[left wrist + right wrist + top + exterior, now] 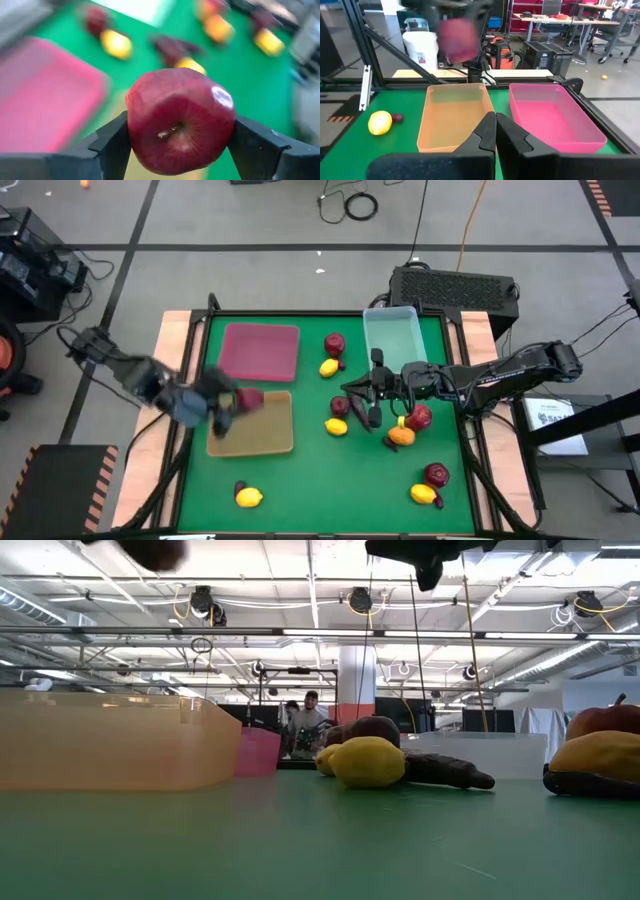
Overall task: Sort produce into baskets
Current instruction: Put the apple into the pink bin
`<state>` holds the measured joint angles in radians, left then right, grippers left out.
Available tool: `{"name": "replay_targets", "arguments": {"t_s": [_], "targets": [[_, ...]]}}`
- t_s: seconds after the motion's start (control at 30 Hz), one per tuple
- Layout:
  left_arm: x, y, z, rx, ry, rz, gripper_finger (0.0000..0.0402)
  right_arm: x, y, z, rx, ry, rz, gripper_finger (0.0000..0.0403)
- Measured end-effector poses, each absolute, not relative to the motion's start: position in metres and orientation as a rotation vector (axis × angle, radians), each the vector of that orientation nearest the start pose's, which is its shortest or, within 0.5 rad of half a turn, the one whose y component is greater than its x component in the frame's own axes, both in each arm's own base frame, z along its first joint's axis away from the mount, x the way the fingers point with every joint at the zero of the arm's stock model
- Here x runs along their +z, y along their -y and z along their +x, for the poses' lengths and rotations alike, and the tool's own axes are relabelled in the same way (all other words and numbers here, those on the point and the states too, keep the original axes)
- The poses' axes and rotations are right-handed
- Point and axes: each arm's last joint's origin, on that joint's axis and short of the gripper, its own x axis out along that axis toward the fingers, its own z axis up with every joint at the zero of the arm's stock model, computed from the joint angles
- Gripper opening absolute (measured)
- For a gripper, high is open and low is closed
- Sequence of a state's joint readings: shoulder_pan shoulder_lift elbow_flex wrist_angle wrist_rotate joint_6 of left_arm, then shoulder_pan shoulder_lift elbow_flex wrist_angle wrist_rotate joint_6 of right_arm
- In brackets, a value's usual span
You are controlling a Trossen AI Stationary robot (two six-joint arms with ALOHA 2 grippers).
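Observation:
My left gripper [238, 400] is shut on a dark red apple [180, 120] above the left far part of the tan tray [262, 436]. The apple also shows in the high view [250, 398] and, blurred, in the right wrist view [457, 37]. The maroon-pink tray [260, 350] lies just beyond the tan one, and the clear bin [392, 340] stands at the far right. My right gripper [495, 131] is shut and empty, held above the table's middle [358, 393] near a dark eggplant [340, 405] and a lemon [337, 426]. My left gripper pinches the apple between its two fingers [112, 145], one on each of its opposite sides [137, 125]. The stem hollow [167, 132] faces back toward the wrist. The fingers come from the table's left. The apple is lifted clear above the tan tray.
Loose produce lies on the green table: a red fruit [334, 343] and a lemon [328, 367] by the bin, a red fruit [420, 417] and an orange one [400, 435] under my right arm, a red fruit [437, 474] and lemons [424, 494] [249, 497] near the front.

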<state>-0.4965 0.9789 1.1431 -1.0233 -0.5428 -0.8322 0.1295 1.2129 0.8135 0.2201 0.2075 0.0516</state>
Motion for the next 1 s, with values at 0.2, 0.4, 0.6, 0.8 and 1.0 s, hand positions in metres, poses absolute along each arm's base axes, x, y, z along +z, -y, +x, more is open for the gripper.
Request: {"name": "replay_targets", "arguments": {"t_s": [0.2, 0.4, 0.6, 0.8, 1.0], "targets": [[0.349, 0.000, 0.148, 0.737, -0.683, -0.388, 0.0281, 0.294, -0.029, 0.270, -0.089, -0.171, 0.095, 0.0000], [0.326, -0.059, 0.156, 0.863, -0.803, -0.482, 0.0281, 0.298, -0.029, 0.270, -0.093, -0.125, 0.212, 0.0000], [0.294, -0.121, 0.159, 0.923, -0.855, -0.589, 0.0281, 0.300, -0.030, 0.270, -0.097, -0.093, 0.333, 0.0000], [0.270, -0.155, 0.163, 0.942, -0.952, -0.632, 0.0281, 0.300, -0.034, 0.270, -0.095, -0.089, 0.487, 0.0000], [0.256, -0.166, 0.169, 0.975, -1.009, -0.655, 0.0281, 0.300, -0.044, 0.268, -0.075, -0.096, 0.494, 0.0000]]}}
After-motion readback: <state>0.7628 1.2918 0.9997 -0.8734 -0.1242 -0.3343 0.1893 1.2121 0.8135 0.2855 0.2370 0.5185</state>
